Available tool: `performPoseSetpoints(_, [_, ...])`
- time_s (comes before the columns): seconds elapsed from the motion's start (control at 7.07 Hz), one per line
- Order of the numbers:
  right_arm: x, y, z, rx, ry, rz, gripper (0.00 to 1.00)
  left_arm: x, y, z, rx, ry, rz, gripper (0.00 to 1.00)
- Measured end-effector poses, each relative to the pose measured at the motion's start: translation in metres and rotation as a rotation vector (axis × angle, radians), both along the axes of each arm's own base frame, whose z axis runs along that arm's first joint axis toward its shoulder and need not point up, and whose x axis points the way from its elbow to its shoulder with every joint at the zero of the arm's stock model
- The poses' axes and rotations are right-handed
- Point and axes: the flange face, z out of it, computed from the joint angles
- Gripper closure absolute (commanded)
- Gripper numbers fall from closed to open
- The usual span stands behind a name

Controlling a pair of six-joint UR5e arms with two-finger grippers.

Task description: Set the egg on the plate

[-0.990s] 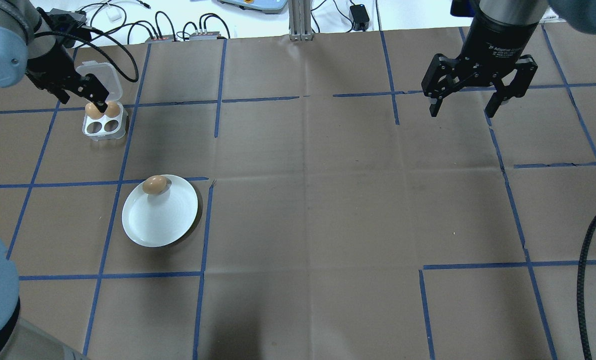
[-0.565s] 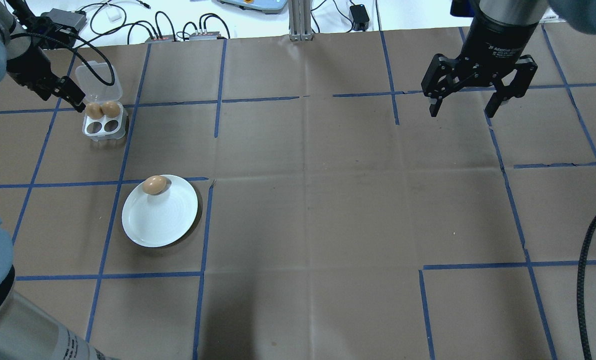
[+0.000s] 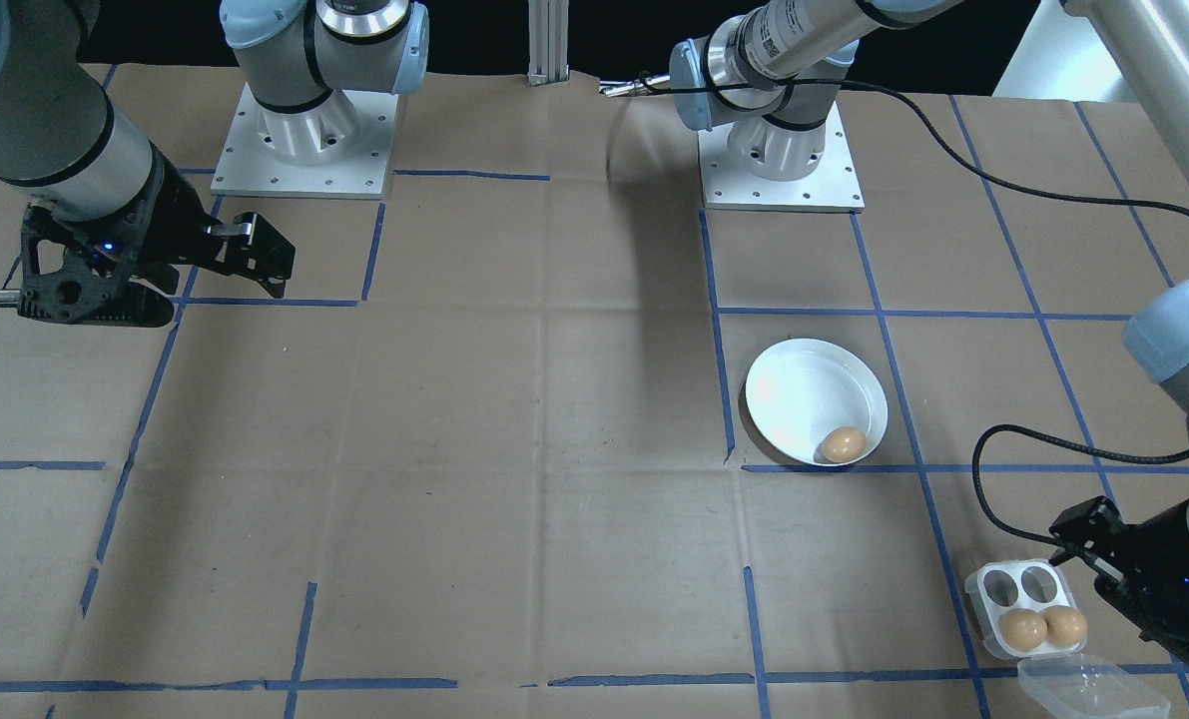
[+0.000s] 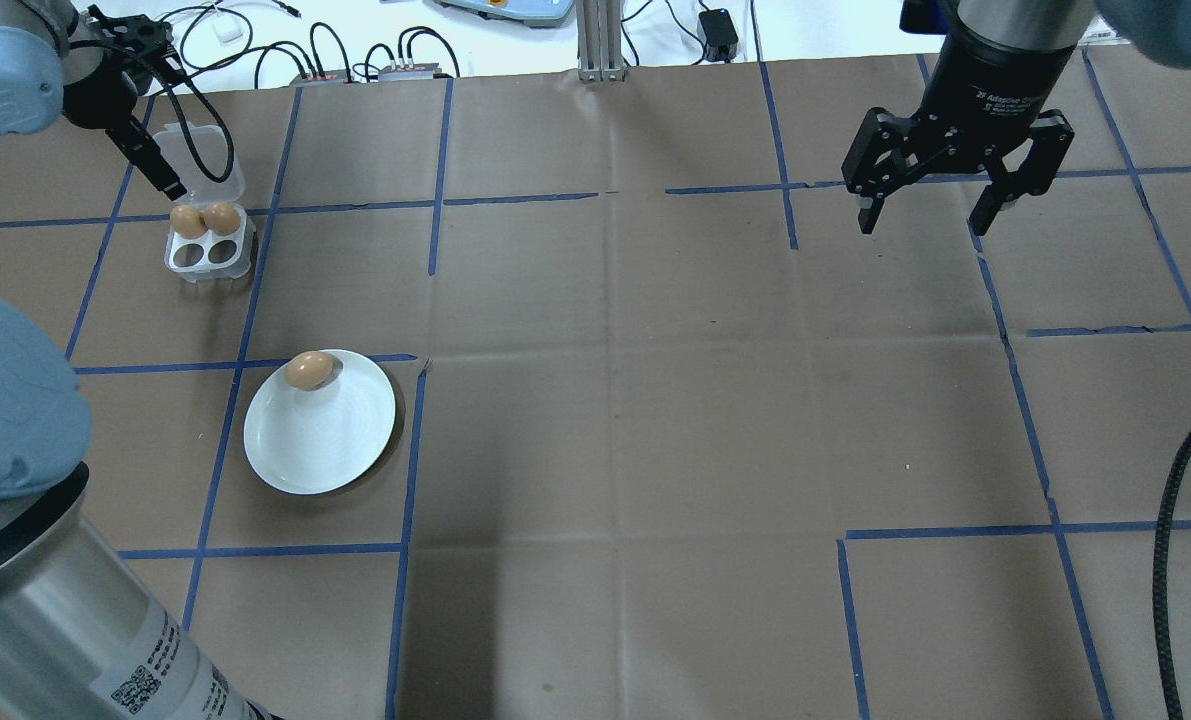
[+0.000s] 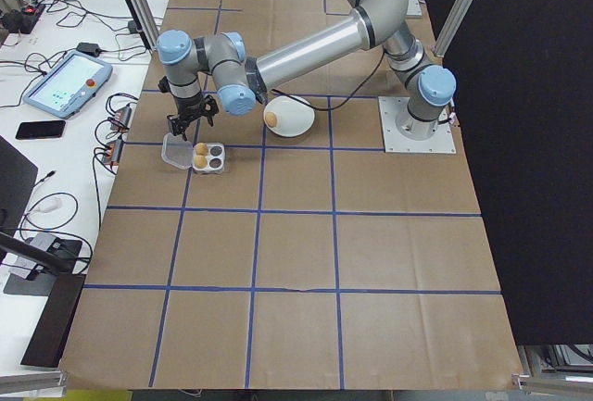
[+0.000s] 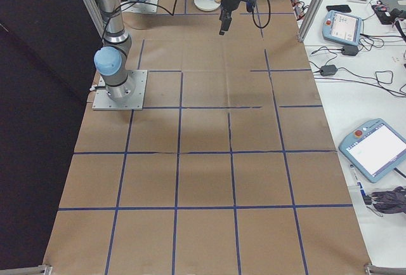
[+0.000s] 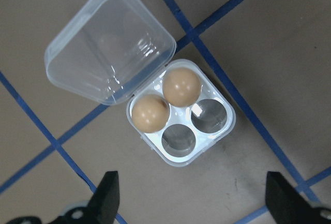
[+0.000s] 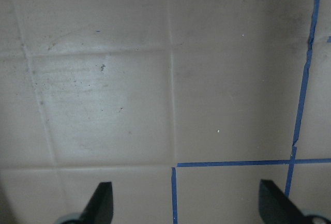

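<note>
One brown egg [image 4: 310, 370] lies at the far rim of the round white plate [image 4: 320, 440], which also shows in the front view as the plate [image 3: 804, 384] with the egg [image 3: 843, 443]. Two more eggs [image 7: 150, 113] [image 7: 181, 86] sit in the back cups of the square tray [image 7: 209, 144]; its clear lid [image 7: 108, 43] is folded open. My left gripper [image 7: 191, 200] hovers open and empty above the tray's far side, seen edge-on overhead as the left gripper [image 4: 163, 182]. At the far right my right gripper [image 4: 925, 220] hangs open and empty over bare paper.
Brown paper with blue tape lines [image 4: 435, 200] covers the table. Cables and small boxes [image 4: 355, 60] lie beyond the far edge. My left arm's big elbow [image 4: 5, 400] looms at the lower left. A black cable [image 4: 1170, 560] hangs at the right edge.
The left gripper has shifted across, come down a little and turned, empty. The left elbow swung into the lower left. Both tray eggs and the right arm stayed put.
</note>
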Motion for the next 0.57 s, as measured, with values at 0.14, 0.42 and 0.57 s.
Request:
performPoseSetpoints(0.14, [0.0, 0.0, 0.0, 0.0, 0.0, 0.0, 0.0, 0.005, -0.005, -0.014, 0.026, 0.006, -0.074, 0.0])
performPoseSetpoints(0.42, [0.0, 0.0, 0.0, 0.0, 0.0, 0.0, 0.0, 0.014, -0.01, -0.048, 0.074, 0.025, -0.158, 0.01])
performPoseSetpoints(0.57, [0.0, 0.0, 0.0, 0.0, 0.0, 0.0, 0.0, 0.016, -0.011, -0.064, 0.093, 0.034, -0.181, 0.01])
